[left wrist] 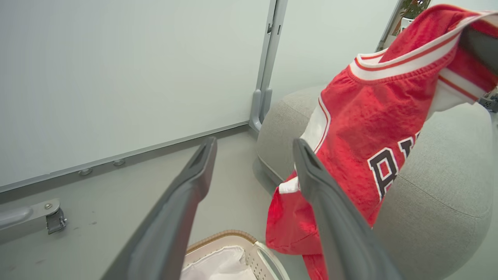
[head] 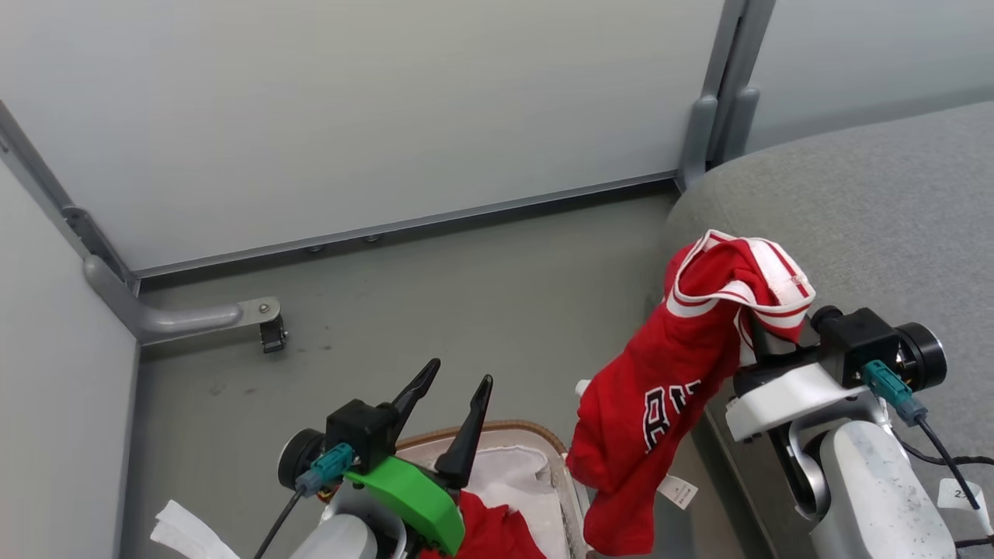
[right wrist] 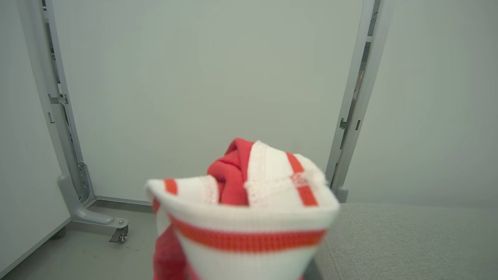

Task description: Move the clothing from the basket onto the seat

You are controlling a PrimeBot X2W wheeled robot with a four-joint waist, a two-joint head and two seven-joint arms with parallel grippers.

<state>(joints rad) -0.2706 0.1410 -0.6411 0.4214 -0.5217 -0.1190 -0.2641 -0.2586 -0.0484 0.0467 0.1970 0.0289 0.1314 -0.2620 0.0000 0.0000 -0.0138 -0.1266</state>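
Observation:
A red jersey [head: 660, 388] with white trim and printed letters hangs from my right gripper [head: 757, 322], which is shut on its striped collar at the seat's left edge. The same garment [left wrist: 373, 128] hangs beside the grey seat [left wrist: 439, 186], and its bunched collar [right wrist: 241, 217] covers my right fingers. My left gripper [head: 450, 396] stands open and empty above the basket [head: 505, 429], its fingers [left wrist: 183, 202] spread wide. Another red garment [head: 493, 532] lies in the basket on the white liner [head: 512, 473]. The seat [head: 870, 217] spreads to the right.
Pale partition panels [head: 373, 101] with grey metal posts [head: 726, 85] close off the back. A bracket foot with a caster [head: 268, 326] sits on the grey floor at the left. White paper [head: 182, 532] lies at the bottom left.

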